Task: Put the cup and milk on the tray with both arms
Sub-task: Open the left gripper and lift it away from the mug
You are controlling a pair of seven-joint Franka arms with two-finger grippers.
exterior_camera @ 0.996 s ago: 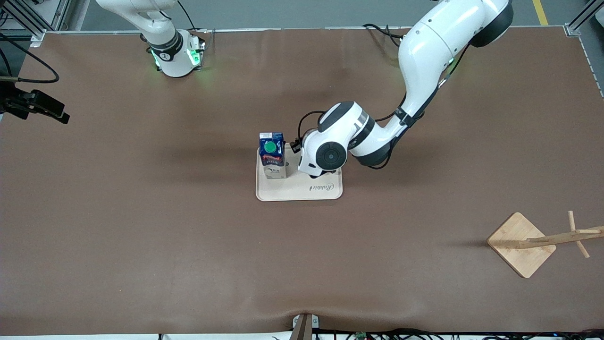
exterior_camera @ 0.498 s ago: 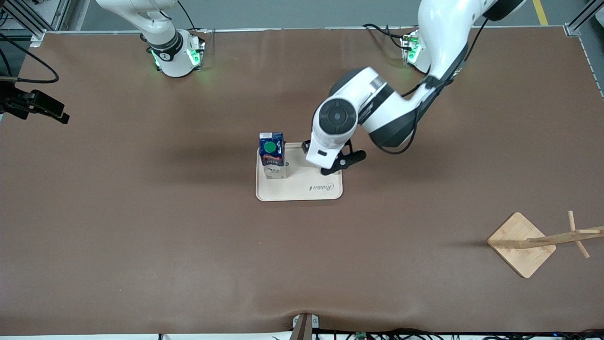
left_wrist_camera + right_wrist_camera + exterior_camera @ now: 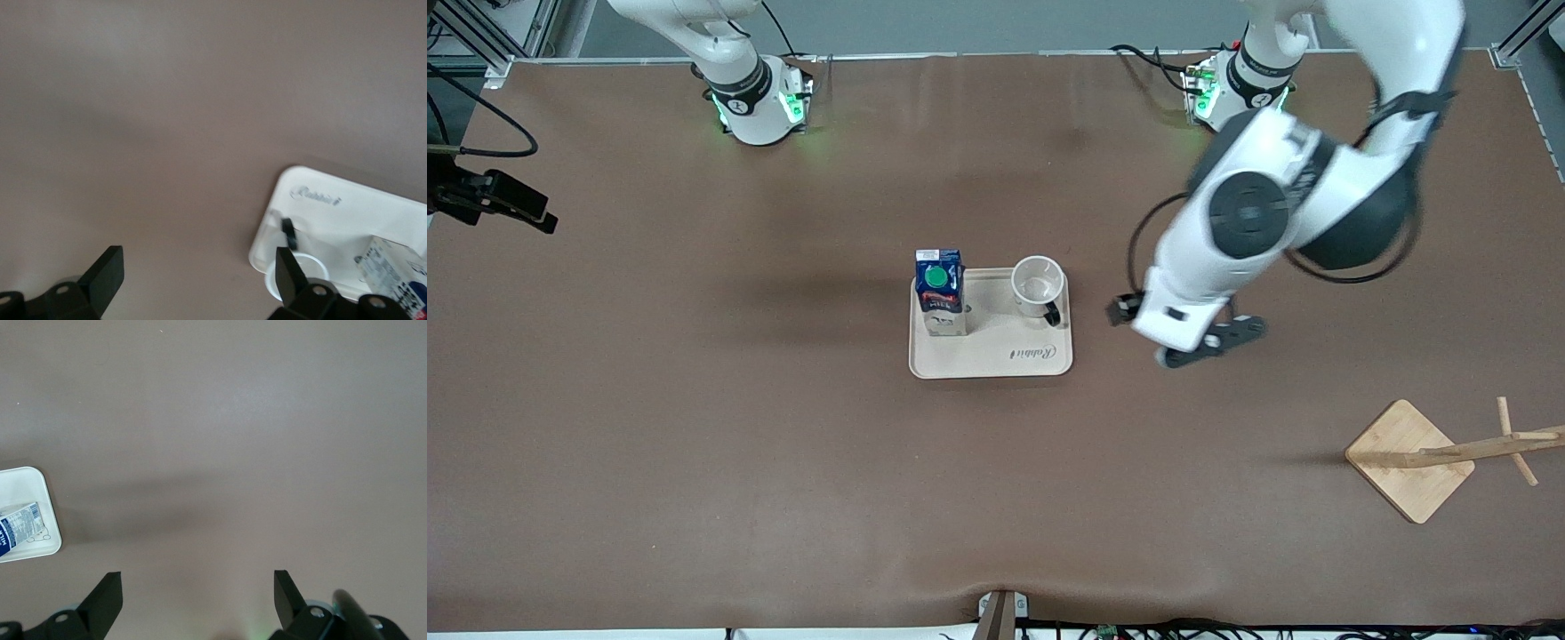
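Lifted clear since earlier, the left gripper [image 3: 1202, 342] hangs open and empty over bare table beside the tray [image 3: 991, 360], uncovering the cup [image 3: 1038, 285] there with the milk [image 3: 940, 291]. Right gripper [image 3: 193, 603], at the front view's left edge, waits open.

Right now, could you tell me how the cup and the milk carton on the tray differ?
The cup is round, white and open-topped with a black handle; the milk carton is a dark-blue box closed by a green cap. The carton stands taller than the cup. The carton sits toward the right arm's end of the tray, the cup toward the left arm's end. Both stand upright, untouched.
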